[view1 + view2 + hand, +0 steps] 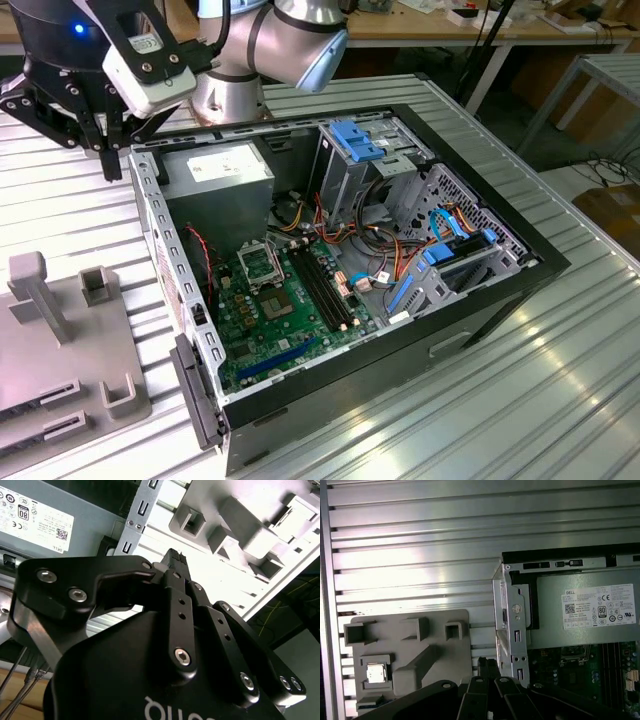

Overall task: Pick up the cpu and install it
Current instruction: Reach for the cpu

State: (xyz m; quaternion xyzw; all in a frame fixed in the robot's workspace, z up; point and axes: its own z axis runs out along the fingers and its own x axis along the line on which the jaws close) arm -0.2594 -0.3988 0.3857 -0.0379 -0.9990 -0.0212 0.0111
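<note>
One pincer (108, 160), clenched on nothing, hangs above the table (480, 400), at 10 o'clock of the open PC case (520, 290) in the exterior view. The cpu (375, 673) sits in a recess of the grey fixture (60, 340), which is at 8 o'clock of the case.

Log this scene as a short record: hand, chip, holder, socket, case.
hand: shut, holding nothing, near the corner of the case
chip: in a recess of the grey holder, not yet picked up
holder: on the table beside the case
socket: on the green board inside the case
case: open, on its side
</note>
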